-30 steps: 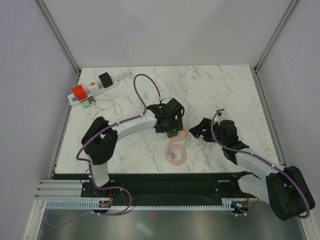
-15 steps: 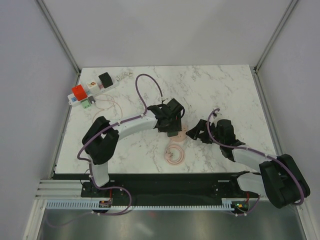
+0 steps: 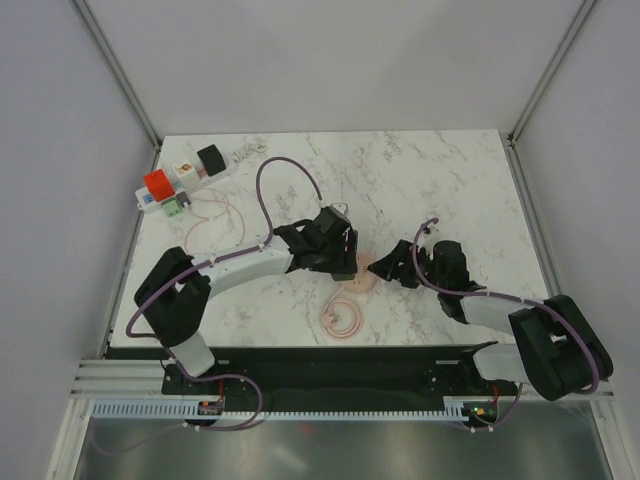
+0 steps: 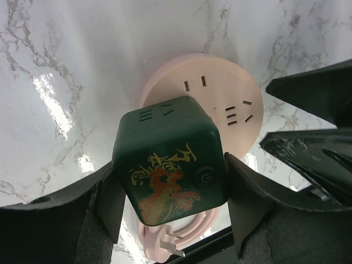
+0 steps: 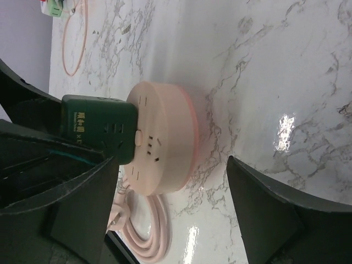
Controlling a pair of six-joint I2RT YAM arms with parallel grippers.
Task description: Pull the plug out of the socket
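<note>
Dead centre of the top view, on a glossy white marble table [image 3: 450,190] with grey veins: a round pink outlet disc [image 4: 220,88], smooth matte plastic, flat-faced with slot holes in groups. Plugged into its face, a dark green cube adapter [image 4: 170,159] with rounded corners, a gold and orange dragon print, and slots on its upper side.

Clamped on that cube from both flanks by the left gripper [image 4: 173,192], black textured pads flat against the left and right faces. Spread wide, with nothing held, the right gripper [image 5: 170,165]: one finger low at the right of its wrist view and clear of the disc's rim, the other low at the left beside the cube.

Below the disc in the top view, a pink cable [image 3: 343,318] wound in a flat coil.

Far upper left of the top view, near the table's edge and well apart from both grippers: the long white socket strip [image 3: 225,165], rectangular, carrying red, white and black blocks.
</note>
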